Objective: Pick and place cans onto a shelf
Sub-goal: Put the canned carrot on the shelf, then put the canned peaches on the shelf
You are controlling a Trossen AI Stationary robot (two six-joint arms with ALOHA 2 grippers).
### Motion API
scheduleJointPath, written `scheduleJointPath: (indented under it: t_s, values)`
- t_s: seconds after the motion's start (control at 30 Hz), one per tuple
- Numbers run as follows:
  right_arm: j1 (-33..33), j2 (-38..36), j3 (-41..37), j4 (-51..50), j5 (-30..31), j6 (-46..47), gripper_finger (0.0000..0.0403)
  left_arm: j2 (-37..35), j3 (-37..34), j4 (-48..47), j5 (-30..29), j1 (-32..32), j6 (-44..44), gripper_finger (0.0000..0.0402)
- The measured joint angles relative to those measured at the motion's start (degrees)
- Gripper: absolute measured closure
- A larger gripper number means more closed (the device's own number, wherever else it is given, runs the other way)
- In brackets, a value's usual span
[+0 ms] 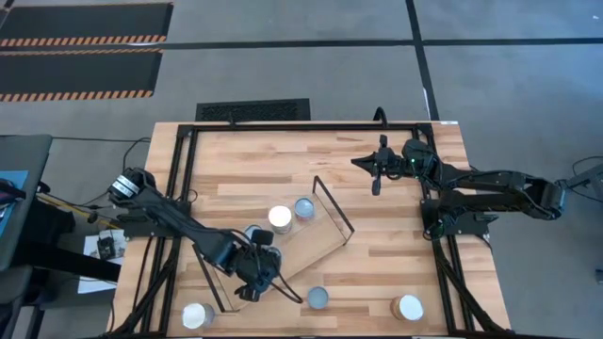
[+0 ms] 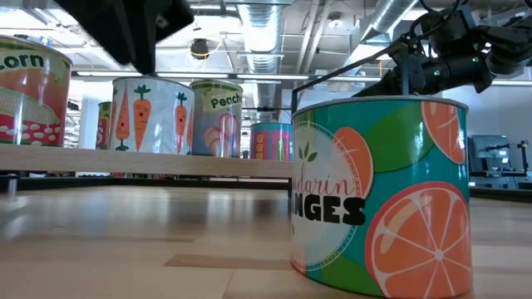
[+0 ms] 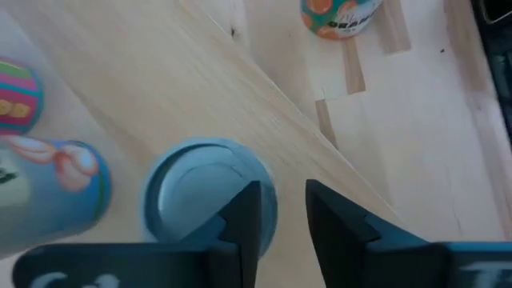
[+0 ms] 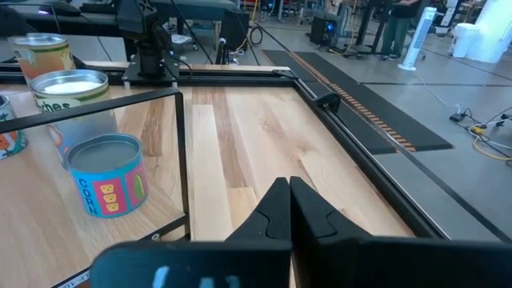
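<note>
The shelf [image 1: 306, 252] is a light-wood board with black wire end frames, lying slantwise on the table. At least four cans [image 1: 280, 218] [image 1: 303, 208] stand on it, some beside my left gripper [image 1: 256, 282]. That gripper hangs over the board, open by a narrow gap [image 3: 284, 220]. Its fingers are just above the rim of a blue-topped can [image 3: 196, 200] with a carrot label [image 2: 154, 116], which stands upright on the board. My right gripper [image 1: 377, 181] is shut and empty [image 4: 288, 200] over the table's far right.
Three more cans stand on the table by the near edge: a white-topped one at the left [image 1: 196, 315], the orange-labelled one in the middle [image 1: 318, 298] [image 2: 382, 195] and a white-topped one at the right [image 1: 410, 307]. A black frame [image 1: 443, 254] rims the table.
</note>
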Motion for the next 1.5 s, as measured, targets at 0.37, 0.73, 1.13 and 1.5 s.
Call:
scheduleJointPath:
  t_s: [0.37,0.73,1.13,1.5]
  values:
    - [0.0,0.0,0.0,0.0,0.0,0.0,0.0396,0.0,12.1,-18.5,4.2,-2.8,-6.2,0.0321]
    - [0.0,0.0,0.0,0.0,0.0,0.0,0.0396,0.1,24.2,-34.7,6.4,-15.8,-28.2,0.0398]
    - [-0.1,0.0,0.0,0.0,0.0,-0.7,0.0396,0.8,25.4,-38.5,5.4,-32.1,-57.3,0.0401]
    - [-1.5,0.0,0.0,2.0,0.2,-2.0,0.0396,11.8,25.4,-36.1,5.3,-34.3,-54.4,0.0401]
